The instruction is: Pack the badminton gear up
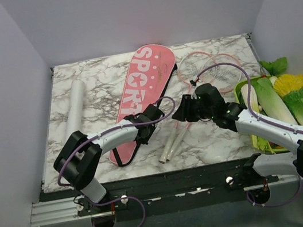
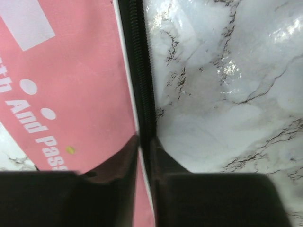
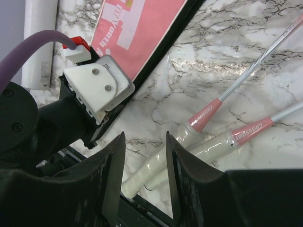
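Lettering we read: "SPORT" on bag [image 1: 141, 86], "CROSSWAY" on racket [image 3: 246, 131]; left gripper [image 2: 144, 142] pinches bag edge, right gripper [image 3: 144, 137] gapes.

Marble table [image 1: 100, 101] carries pink bag [image 1: 143, 83], 2 rackets [image 1: 198, 65], white tube [image 1: 78, 102], green tray [image 1: 258, 143].

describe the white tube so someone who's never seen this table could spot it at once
Start at the marble table and go to its left side, left of the long pink bag. The white tube lies there alone. Unlike the slim rackets right of the bag, it is a plain all-white cylinder with no strings.
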`<control>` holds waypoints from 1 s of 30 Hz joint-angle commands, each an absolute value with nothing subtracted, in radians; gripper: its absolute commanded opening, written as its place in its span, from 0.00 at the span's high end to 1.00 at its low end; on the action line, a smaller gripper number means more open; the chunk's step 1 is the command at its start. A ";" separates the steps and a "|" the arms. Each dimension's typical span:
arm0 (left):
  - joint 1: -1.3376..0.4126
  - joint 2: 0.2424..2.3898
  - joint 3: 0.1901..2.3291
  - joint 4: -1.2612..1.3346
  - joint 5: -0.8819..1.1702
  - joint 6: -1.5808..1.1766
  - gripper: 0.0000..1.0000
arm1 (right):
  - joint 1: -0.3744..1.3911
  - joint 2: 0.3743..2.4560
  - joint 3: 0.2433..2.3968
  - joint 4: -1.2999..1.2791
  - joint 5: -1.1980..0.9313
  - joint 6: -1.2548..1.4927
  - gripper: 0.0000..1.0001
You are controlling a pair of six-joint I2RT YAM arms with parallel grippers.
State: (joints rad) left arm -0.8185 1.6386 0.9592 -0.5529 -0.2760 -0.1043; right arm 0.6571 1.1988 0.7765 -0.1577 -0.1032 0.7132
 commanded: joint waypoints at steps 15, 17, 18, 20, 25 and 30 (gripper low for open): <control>-0.824 1.437 0.963 -0.523 -0.186 -0.095 1.00 | 0.653 1.163 0.750 -0.204 -0.017 0.687 0.46; -0.822 1.396 0.960 -0.519 -0.184 -0.103 1.00 | 0.650 1.167 0.758 -0.215 -0.003 0.687 0.42; -0.822 1.384 0.957 -0.515 -0.181 -0.106 1.00 | 0.644 1.172 0.762 -0.221 0.026 0.690 0.39; -0.824 1.344 0.953 -0.509 -0.170 -0.120 1.00 | 0.635 1.196 0.781 -0.235 0.063 0.692 0.37; -0.821 1.272 0.930 -0.485 -0.184 -0.144 1.00 | 0.565 1.296 0.834 -0.258 0.124 0.704 0.33; -0.807 1.213 0.902 -0.460 -0.187 -0.176 1.00 | 0.506 1.464 0.940 -0.259 0.143 0.713 0.33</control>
